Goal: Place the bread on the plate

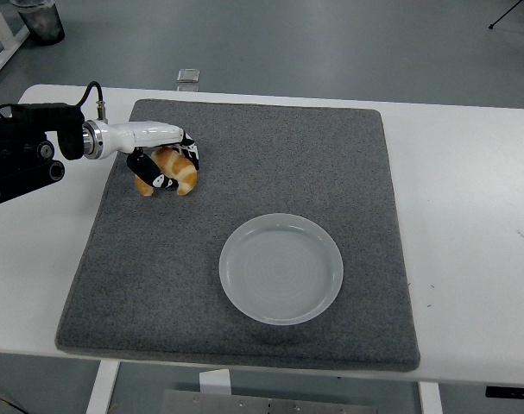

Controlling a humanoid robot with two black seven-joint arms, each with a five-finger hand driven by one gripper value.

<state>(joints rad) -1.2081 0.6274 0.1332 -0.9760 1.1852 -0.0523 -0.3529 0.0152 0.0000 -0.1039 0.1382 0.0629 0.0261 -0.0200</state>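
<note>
The left robot hand [165, 162] reaches in from the counter's left edge, its black fingers [162, 182] curled around a croissant [177, 171] — a golden-brown, crescent-shaped piece of bread. The fingers wrap the pastry from above and from its left side, with the thumb across its near side; the croissant's right half shows between the thumb and the fingers. Whether the croissant is lifted or touching the surface under it cannot be told from this view. Behind the hand a white forearm section [136, 134] runs back to a silver collar and then to the black arm [20, 151], which lies over the counter's far left corner, with a thin black cable arching up from the wrist.

The hand and croissant sit over the far left part of a dark grey mat [244, 155] that covers most of the middle of the white counter [469, 216]. On the same mat, nearer the counter's front edge and a little right of centre, lies a round, pale, translucent plate [281, 268] with nothing on it — well apart from the croissant.

Beyond the counter's far edge is a grey floor, with a small grey object [188, 77] on it just behind the mat's far side, and a dark container [39, 19] at the upper left corner.
</note>
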